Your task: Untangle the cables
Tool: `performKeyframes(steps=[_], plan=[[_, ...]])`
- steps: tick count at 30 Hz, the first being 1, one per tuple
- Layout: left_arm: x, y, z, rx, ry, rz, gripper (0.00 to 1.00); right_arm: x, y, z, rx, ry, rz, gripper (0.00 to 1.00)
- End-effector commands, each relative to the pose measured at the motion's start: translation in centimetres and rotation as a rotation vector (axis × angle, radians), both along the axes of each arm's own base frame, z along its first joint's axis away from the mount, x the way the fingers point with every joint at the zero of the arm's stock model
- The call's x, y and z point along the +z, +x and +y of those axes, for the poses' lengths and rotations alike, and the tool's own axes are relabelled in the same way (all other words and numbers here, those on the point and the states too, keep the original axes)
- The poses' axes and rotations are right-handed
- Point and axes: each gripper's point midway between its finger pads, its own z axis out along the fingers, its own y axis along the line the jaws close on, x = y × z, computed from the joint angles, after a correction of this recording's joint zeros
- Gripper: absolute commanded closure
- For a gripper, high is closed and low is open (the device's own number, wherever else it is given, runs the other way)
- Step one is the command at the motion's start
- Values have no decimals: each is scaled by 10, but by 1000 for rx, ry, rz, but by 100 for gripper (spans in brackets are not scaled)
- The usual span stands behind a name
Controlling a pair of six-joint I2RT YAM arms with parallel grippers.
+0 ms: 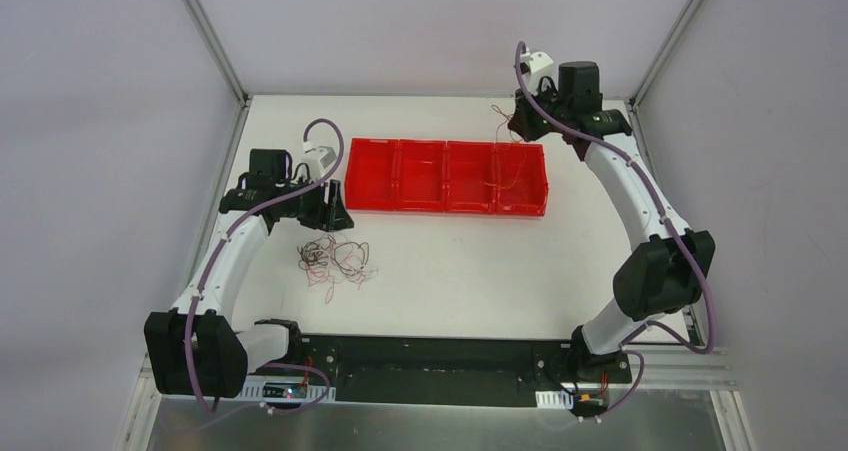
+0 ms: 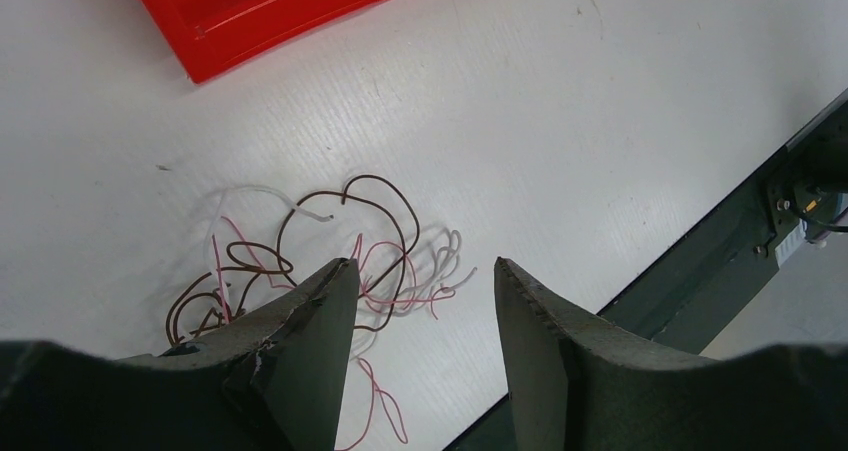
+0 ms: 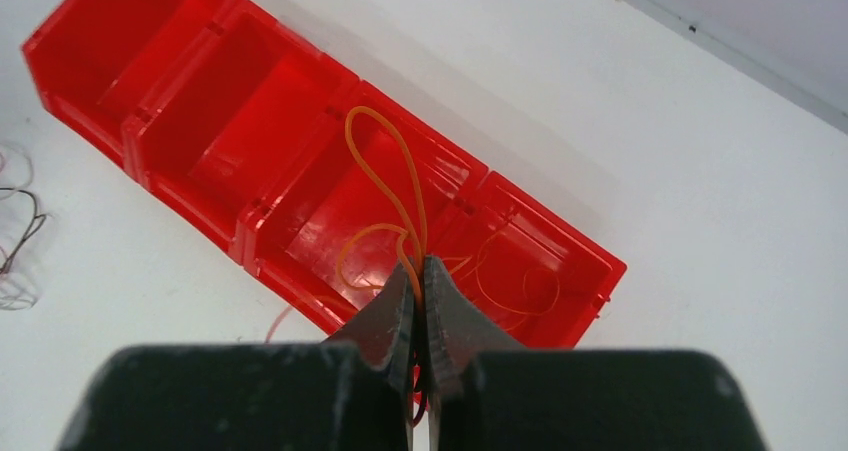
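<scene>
A: Starting left of the red bin row (image 1: 445, 212) – what's the left pincer (image 1: 338, 216) doing?

B: It sits just off the row's left end, on the near side, with its fingers (image 2: 310, 321) about half open and nothing between them.

A: And the tangle of cables (image 1: 335, 261)?

B: It lies on the white counter (image 1: 450, 271) in front of the row's left end, apart from the bins. It's a loose knot of dark brown, pink-red and white strands. In the left wrist view the tangle of cables (image 2: 320, 261) shows just past the left pincer (image 2: 420, 266), and one finger hides part of it.

A: The row's right end?

B: The right pincer (image 1: 520, 121) hangs above the far right corner. The right wrist view shows the right pincer (image 3: 420, 271) clamped tight on a thin orange wire (image 3: 385, 171) – its loop stands out over the bins. A further orange loop lies in the end compartment; I cannot tell whether it is the same strand.
</scene>
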Motion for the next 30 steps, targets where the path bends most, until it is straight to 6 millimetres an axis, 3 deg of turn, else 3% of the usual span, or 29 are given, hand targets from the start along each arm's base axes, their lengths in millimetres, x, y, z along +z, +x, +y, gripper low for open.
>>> performKeyframes(steps=[1, 9, 18, 20, 22, 30], plan=[[1, -2, -2, -22, 2, -27, 46, -3, 15, -9, -5, 0, -60, 100], [-3, -3, -2, -18, 2, -13, 46, -51, 40, -38, -30, -140, -77, 100], [-9, -5, 0, -17, 14, 0, 46, -90, 48, -48, 18, -257, -65, 99], [-10, -7, 1, -26, 29, 4, 45, -92, 39, -47, 44, -262, -26, 83], [-15, -10, 5, -45, 58, 17, 42, -91, 26, -45, 66, -249, 23, 60], [-56, -43, 34, -293, 295, 103, 37, -56, -12, -39, 72, -163, 64, 45]])
